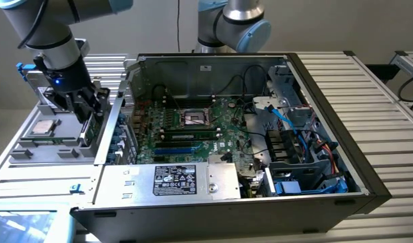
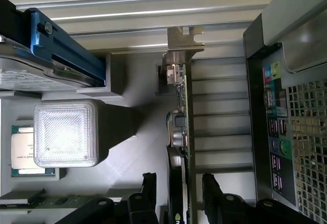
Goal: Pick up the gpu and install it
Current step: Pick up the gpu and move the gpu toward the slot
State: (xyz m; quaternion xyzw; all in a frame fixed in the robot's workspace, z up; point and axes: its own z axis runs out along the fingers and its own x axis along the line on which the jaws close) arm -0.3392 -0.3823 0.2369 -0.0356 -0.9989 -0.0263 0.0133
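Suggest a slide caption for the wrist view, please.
Open pincer straddling the gpu, which stands on edge in its grey holder beside the computer case.

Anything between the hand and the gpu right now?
Nothing visible. The open hand straddles the gpu, which stands on edge in the grey tray, with a clear gap to the card on each side.

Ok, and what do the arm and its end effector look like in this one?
The arm is made of grey metallic tube sections with light-blue caps on its round joints. A thin black cable runs along it. The wrist section is black with a small blue light. The end effector is black, with two blocky fingers.
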